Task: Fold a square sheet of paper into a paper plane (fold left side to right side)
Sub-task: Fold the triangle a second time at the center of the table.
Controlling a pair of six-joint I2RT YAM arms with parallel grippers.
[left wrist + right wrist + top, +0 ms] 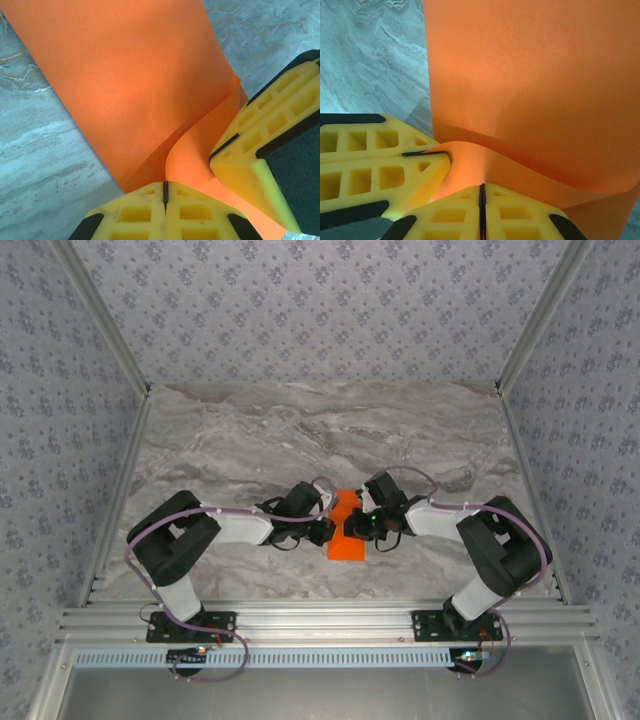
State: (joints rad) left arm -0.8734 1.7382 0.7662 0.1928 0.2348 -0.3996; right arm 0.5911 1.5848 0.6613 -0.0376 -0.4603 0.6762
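My left tool (165,187) and my right tool (481,189) are each pinched closed on the orange sheet of paper (346,543), which curves between them over the worktop (250,440).

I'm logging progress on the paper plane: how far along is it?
Done: the sheet of paper looks doubled over into a narrow strip. In hand: the left pincer and right pincer are both shut on it, one layer bowing. Remaining: no pointed nose or wings yet.
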